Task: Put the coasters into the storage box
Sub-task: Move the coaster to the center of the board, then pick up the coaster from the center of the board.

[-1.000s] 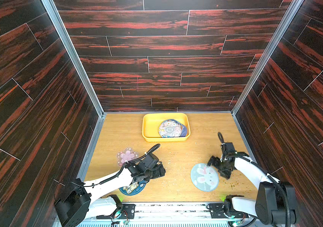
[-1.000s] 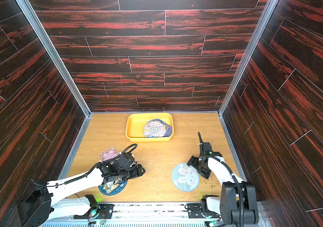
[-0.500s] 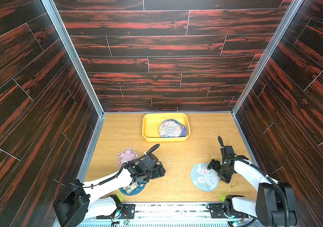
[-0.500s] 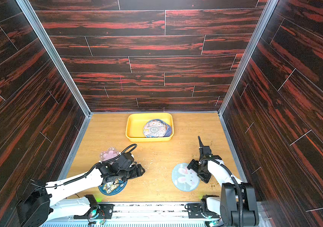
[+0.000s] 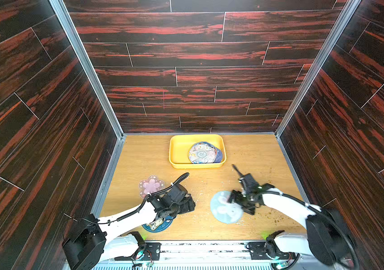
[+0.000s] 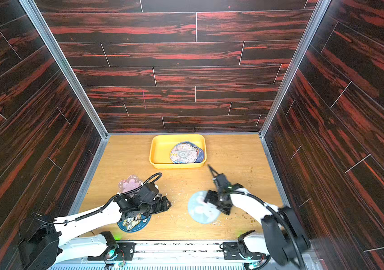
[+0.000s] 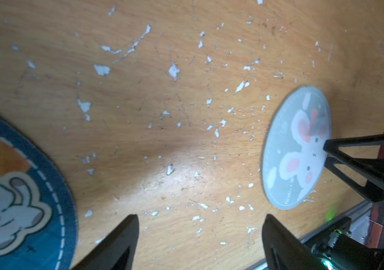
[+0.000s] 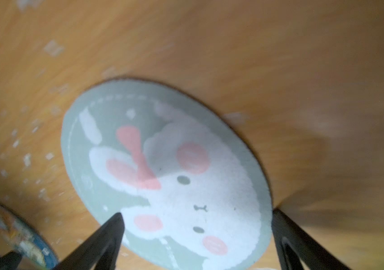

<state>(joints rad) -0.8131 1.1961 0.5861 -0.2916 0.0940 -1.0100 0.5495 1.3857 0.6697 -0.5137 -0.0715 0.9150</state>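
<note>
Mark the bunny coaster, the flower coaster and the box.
bunny coaster (image 8: 198, 198): right wrist view, on the bunny's face.
flower coaster (image 5: 151, 185): in a top view, its centre.
box (image 5: 179, 151): in a top view, its bare floor.

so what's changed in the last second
The right gripper, jaws open, moved in over the bunny coaster, which slid a little toward the left gripper. Nothing gripped. The left gripper, the blue coaster, pink coaster and yellow box stayed put.
</note>
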